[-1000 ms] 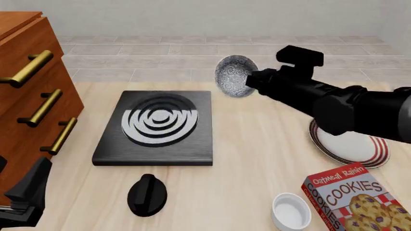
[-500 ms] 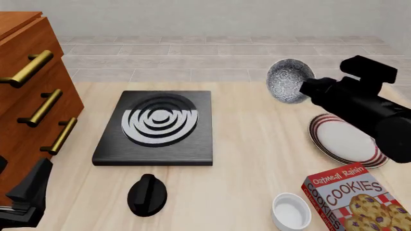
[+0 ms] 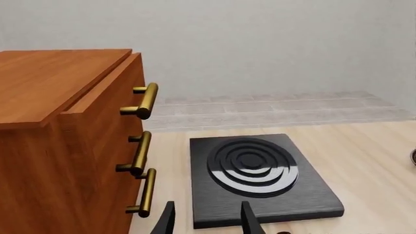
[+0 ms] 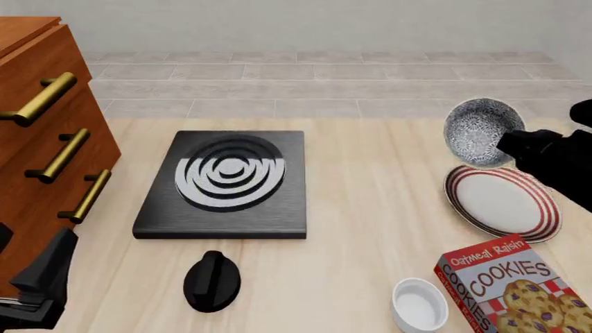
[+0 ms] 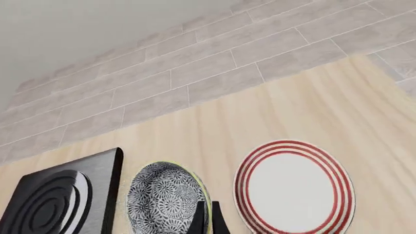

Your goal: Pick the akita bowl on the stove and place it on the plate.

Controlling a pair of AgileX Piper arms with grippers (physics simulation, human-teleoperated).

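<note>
1. The right gripper (image 5: 206,219) has its fingers pinched on the rim of the akita bowl (image 4: 478,131), which hangs tilted in the air just behind the plate (image 4: 504,201).
2. The stove (image 4: 227,184) sits bare, well apart to the left.
3. Carry step, I judge; next calls for levelling the bowl over the plate, lowering, then releasing.
4. The left gripper (image 3: 204,222) hangs idle, fingers parted.

A pale wood tabletop (image 4: 370,229) carries a brown drawer cabinet (image 4: 46,132) at its left; grey-tiled floor (image 4: 277,83) and plain wall (image 3: 260,44) lie beyond it.
</note>
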